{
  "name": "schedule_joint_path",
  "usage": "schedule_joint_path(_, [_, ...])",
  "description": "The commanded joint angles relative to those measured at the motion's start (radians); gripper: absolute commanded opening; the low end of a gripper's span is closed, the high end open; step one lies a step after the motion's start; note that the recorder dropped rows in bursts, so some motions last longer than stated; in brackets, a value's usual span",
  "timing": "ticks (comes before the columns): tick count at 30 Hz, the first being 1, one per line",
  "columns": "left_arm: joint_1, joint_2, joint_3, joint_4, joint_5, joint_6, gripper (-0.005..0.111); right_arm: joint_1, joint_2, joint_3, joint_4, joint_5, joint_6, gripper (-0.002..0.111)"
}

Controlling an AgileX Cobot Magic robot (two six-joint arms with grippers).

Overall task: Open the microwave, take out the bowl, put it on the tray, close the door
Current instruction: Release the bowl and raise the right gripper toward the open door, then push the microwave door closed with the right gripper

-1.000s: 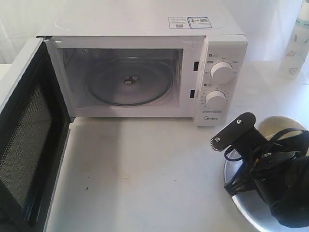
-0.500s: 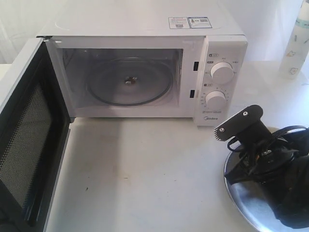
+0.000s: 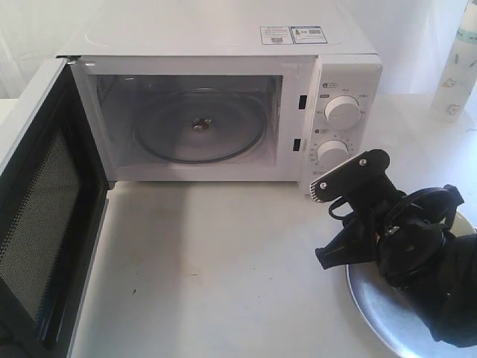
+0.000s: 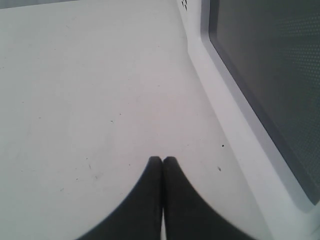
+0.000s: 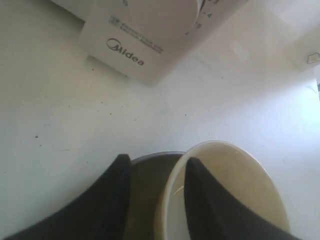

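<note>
The white microwave (image 3: 223, 45) stands open, its cavity holding only the glass turntable (image 3: 200, 125). Its door (image 3: 45, 216) is swung out to the left, black mesh inner face showing. My right gripper (image 3: 320, 222) hovers over the silver tray (image 3: 380, 306) at the lower right, jaws spread. In the right wrist view this gripper (image 5: 157, 162) is open astride the rim of the cream bowl (image 5: 235, 175), one finger inside and one outside, above the tray (image 5: 150, 167). The arm hides most of the bowl in the exterior view. My left gripper (image 4: 162, 160) is shut and empty, low over the table beside the door (image 4: 265, 75).
A pale bottle (image 3: 456, 67) stands at the far right, behind the microwave's control panel with two round dials (image 3: 343, 112). The open door takes up the left front of the table (image 3: 223, 268).
My right gripper has opened: its fingers have spread apart and shifted left, toward the microwave. The bowl, partly visible a second ago, is still partly visible beside the arm. Microwave and door are unchanged.
</note>
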Motion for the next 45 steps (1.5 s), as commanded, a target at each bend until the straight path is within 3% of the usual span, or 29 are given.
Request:
schedule_joint_path(1, [-0.005, -0.002, -0.003, -0.013, 0.002, 0.0, 0.0, -0.006, -0.003, -0.001, -0.011, 0.054, 0.013, 0.024])
schedule_joint_path(8, [-0.005, -0.002, -0.003, -0.013, 0.002, 0.0, 0.0, -0.006, -0.004, -0.001, -0.011, 0.032, 0.013, 0.0])
schedule_joint_path(19, [-0.005, -0.002, -0.003, -0.013, 0.002, 0.0, 0.0, -0.004, -0.027, -0.003, -0.011, -0.07, 0.013, 0.0])
schedule_joint_path(24, [-0.005, -0.002, -0.003, -0.013, 0.002, 0.0, 0.0, 0.05, -0.122, -0.046, -0.011, -0.121, -0.013, 0.0])
schedule_joint_path(27, [-0.005, -0.002, -0.003, -0.013, 0.002, 0.0, 0.0, 0.115, -0.214, -0.195, -0.011, -0.345, -0.058, 0.0])
schedule_joint_path(29, [-0.005, -0.002, -0.003, -0.013, 0.002, 0.0, 0.0, 0.166, -0.2, -0.385, -0.011, -0.715, -0.247, 0.0])
schedule_joint_path(31, [-0.005, -0.002, -0.003, -0.013, 0.002, 0.0, 0.0, 0.212, -0.156, -0.5, -0.011, -0.851, -0.315, 0.0])
schedule_joint_path(35, [-0.005, -0.002, -0.003, -0.013, 0.002, 0.0, 0.0, 0.263, -0.02, -0.694, -0.011, -0.659, -0.384, 0.0])
schedule_joint_path(45, [-0.005, -0.002, -0.003, -0.013, 0.002, 0.0, 0.0, 0.28, 0.433, -1.219, -0.011, -0.798, -0.517, 0.0])
